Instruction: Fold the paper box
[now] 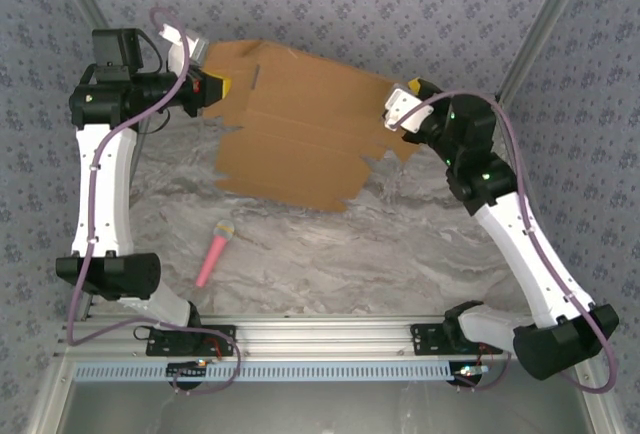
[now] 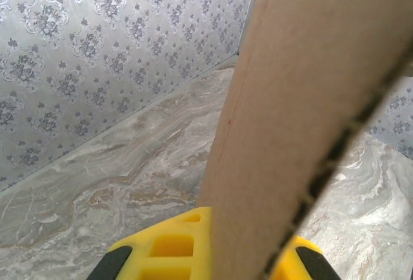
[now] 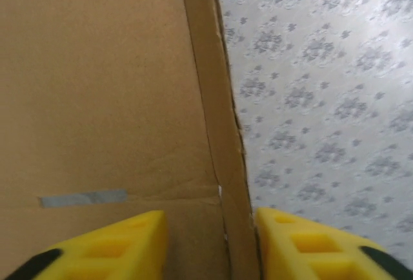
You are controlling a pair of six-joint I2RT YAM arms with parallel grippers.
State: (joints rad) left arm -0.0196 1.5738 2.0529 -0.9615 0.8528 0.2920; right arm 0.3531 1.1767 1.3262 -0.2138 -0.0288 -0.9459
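The paper box [image 1: 300, 129] is a flat brown die-cut sheet with flaps and notches, spread between the two arms at the back of the table. My left gripper [image 1: 218, 86] is shut on the sheet's left edge. In the left wrist view the cardboard [image 2: 303, 99] rises out from between the yellow fingers [image 2: 168, 248]. My right gripper [image 1: 400, 109] is at the sheet's right edge. In the right wrist view its jaws stand apart [image 3: 210, 241] on either side of a narrow cardboard flap [image 3: 222, 164], with a gap on the left side.
A small pink microphone lies on the marble tabletop [image 1: 350, 254] at the front left. Patterned walls [image 1: 350, 4] close the back and sides. The arm bases sit on the rail [image 1: 320, 339] at the near edge.
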